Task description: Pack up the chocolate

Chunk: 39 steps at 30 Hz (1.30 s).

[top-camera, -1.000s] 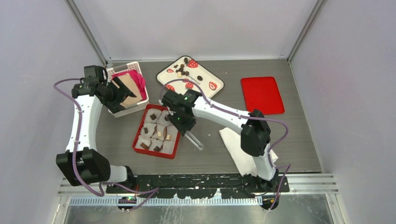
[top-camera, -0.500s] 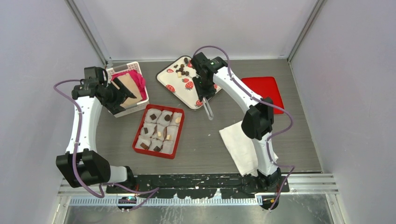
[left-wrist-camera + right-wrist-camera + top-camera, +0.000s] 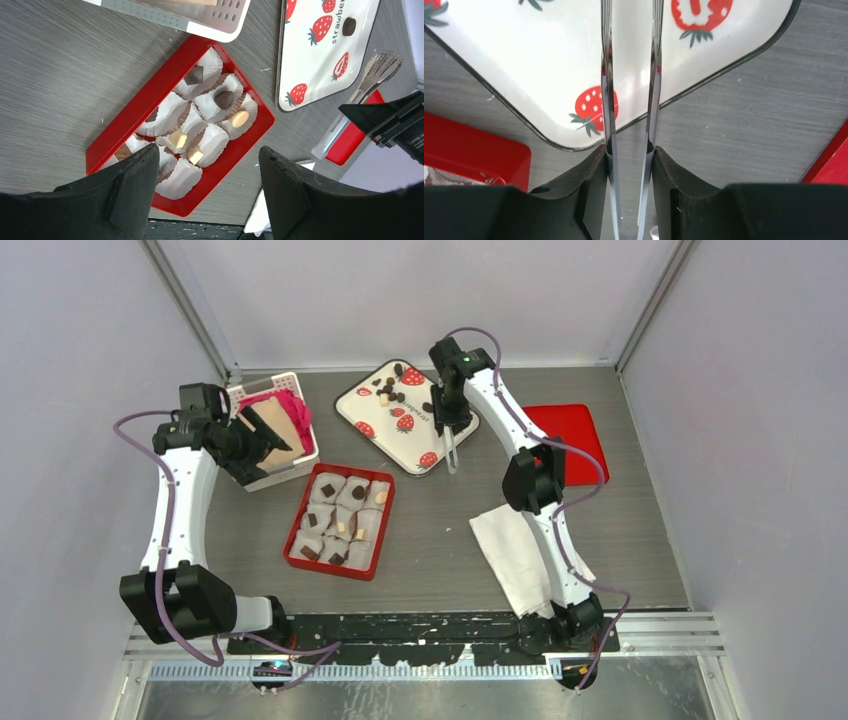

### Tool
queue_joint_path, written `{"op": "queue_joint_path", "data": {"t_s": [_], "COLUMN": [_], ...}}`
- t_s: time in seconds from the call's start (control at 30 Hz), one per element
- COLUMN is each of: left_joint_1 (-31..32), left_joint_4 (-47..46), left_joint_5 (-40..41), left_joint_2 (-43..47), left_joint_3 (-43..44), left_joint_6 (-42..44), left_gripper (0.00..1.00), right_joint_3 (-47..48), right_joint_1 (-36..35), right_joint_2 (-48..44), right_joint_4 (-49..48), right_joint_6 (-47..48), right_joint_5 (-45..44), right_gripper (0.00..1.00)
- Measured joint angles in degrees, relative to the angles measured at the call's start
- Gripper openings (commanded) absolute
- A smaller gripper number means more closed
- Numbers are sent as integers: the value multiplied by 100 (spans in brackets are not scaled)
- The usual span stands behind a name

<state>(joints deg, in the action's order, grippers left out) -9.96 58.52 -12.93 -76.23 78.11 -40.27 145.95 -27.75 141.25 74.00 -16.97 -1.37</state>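
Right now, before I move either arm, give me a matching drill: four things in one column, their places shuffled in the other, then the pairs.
Things
1. tongs
2. red lid
3. white cloth
4. loose chocolate

Places
A. on the strawberry tray
B. lying flat, back right of the table
C. gripped in the right pincer
D. toward the near edge, right of centre

Pairs: 1-C, 2-B, 3-D, 4-A
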Motion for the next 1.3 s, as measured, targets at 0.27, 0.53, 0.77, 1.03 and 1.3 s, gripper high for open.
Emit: {"op": "queue_joint_path", "data": {"t_s": [0.27, 0.53, 0.77, 1.03, 1.3], "left_joint_1": [-4, -4, -13, -20, -20], "left_joint_4": [2, 4, 22, 37, 48], "left_joint_5": [70, 138, 234, 275, 286], "left_joint_2": [-2, -4, -4, -4, -4], "left_joint_3": [0, 0, 0, 0, 0], "left_joint_6": [0, -2, 0, -2, -2], "left_gripper": [73, 73, 74, 73, 73], "right_joint_3": [474, 723, 807, 807, 752], "right_joint_1": [116, 81, 46, 2, -79], "right_joint_2": [435, 846, 1095, 1128, 1132], "right_joint_4": [-295, -675, -813, -817, -817], "right_joint_6": [68, 87, 155, 313, 459], "right_joint_5": [164, 306, 236, -225, -404], "right_gripper": [46, 47, 48, 48, 51]}}
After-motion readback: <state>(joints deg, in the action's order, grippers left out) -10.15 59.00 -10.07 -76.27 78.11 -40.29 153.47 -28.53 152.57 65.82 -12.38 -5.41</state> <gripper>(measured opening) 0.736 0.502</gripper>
